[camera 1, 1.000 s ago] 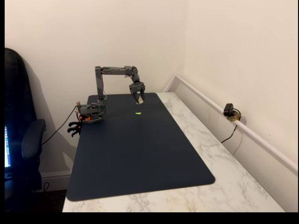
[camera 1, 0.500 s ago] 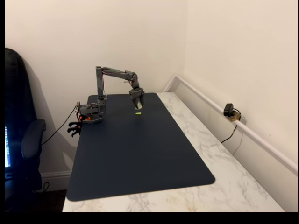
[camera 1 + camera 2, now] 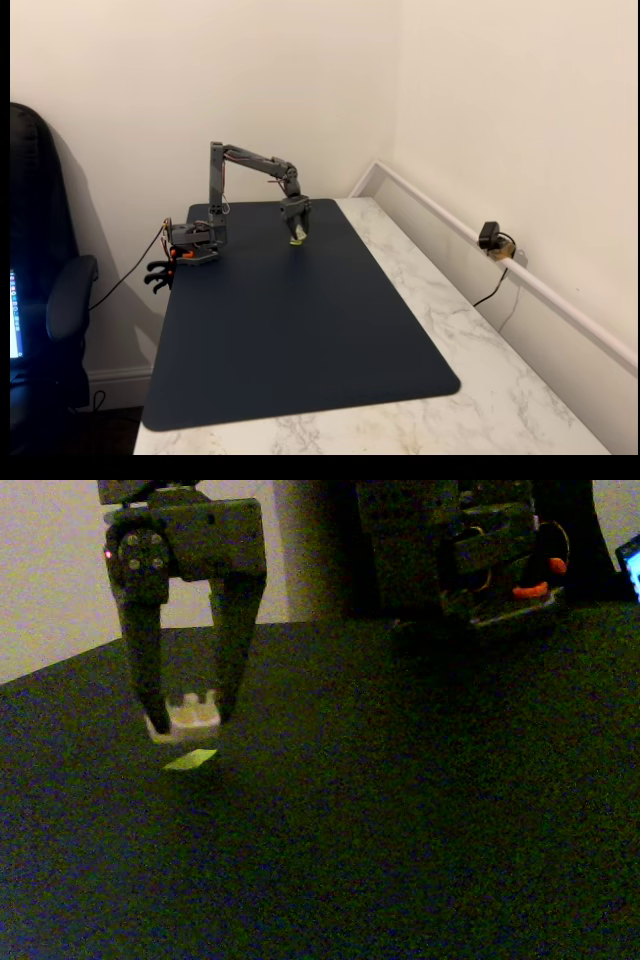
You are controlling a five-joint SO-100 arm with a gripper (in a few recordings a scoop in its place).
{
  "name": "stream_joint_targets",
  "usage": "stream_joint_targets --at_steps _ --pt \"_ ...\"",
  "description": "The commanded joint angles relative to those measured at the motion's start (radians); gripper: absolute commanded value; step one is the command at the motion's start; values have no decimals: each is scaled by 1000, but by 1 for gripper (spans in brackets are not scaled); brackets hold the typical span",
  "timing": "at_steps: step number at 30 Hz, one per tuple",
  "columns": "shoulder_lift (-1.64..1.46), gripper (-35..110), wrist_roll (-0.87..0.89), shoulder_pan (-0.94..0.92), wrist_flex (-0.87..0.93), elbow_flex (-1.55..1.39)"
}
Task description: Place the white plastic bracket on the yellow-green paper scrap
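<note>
My gripper (image 3: pixel 186 718) hangs point-down over the dark mat, shut on the white plastic bracket (image 3: pixel 187 720), which sits between the two fingertips. Just below and slightly in front of it lies the yellow-green paper scrap (image 3: pixel 190 760), flat on the mat, with a small gap between bracket and paper. In the wider fixed view the gripper (image 3: pixel 296 237) is low over the far part of the mat, and the paper scrap (image 3: pixel 296 242) shows as a speck of green at its tip.
The dark blue mat (image 3: pixel 300 330) covers most of the marble table (image 3: pixel 450 330). The arm's base (image 3: pixel 195 245) is clamped at the mat's far left edge. A small camera (image 3: pixel 490 238) sits by the wall rail on the right. An office chair (image 3: pixel 50 300) stands left of the table.
The gripper, holding the bracket, has come forward and down from the mat's far edge to just above the paper scrap.
</note>
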State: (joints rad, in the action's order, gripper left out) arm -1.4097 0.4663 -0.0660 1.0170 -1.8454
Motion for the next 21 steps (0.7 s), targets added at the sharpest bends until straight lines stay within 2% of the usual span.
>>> stream_joint_targets --at_steps 1,8,12,14,16,17,21 --pt "-18 18 15 -23 29 54" --pt "-31 35 23 -25 43 57" --pt "-92 38 17 -20 57 54" --pt "-161 29 8 -15 51 35" --pt "-232 4 -5 -12 49 21" --pt "-264 0 -12 -12 52 18" --pt "-391 0 -92 -17 12 -29"
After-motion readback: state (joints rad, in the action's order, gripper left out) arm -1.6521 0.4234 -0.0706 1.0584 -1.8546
